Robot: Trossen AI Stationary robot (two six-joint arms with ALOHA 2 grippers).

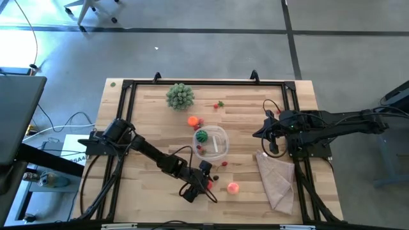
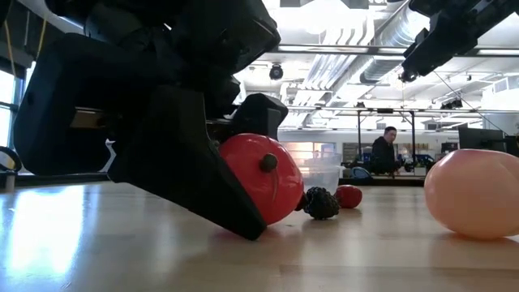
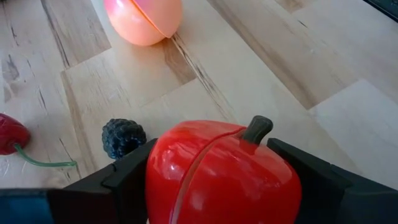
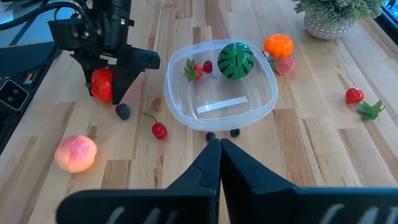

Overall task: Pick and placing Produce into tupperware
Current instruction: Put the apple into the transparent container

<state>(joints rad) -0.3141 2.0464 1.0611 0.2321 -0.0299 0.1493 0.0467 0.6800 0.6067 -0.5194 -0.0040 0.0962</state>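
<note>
My left gripper is near the table's front edge, shut on a red apple with a dark stem. A pink-orange peach, a dark blackberry and a red cherry lie on the wood close by. The clear tupperware stands mid-table and holds a green watermelon and a strawberry. My right gripper hangs shut above the table's right side, holding nothing. My left gripper pinches the red apple between its two fingers, one on each opposite side. The fingers slant down from the table's left. The apple is tilted, with its stem pointing away from the wrist. Its underside sits at the table top.
An orange and a small pink piece lie just beyond the tupperware. A small red fruit with a green leaf lies farther off. A potted grey-green plant stands at the back. A tan cloth lies at the right.
</note>
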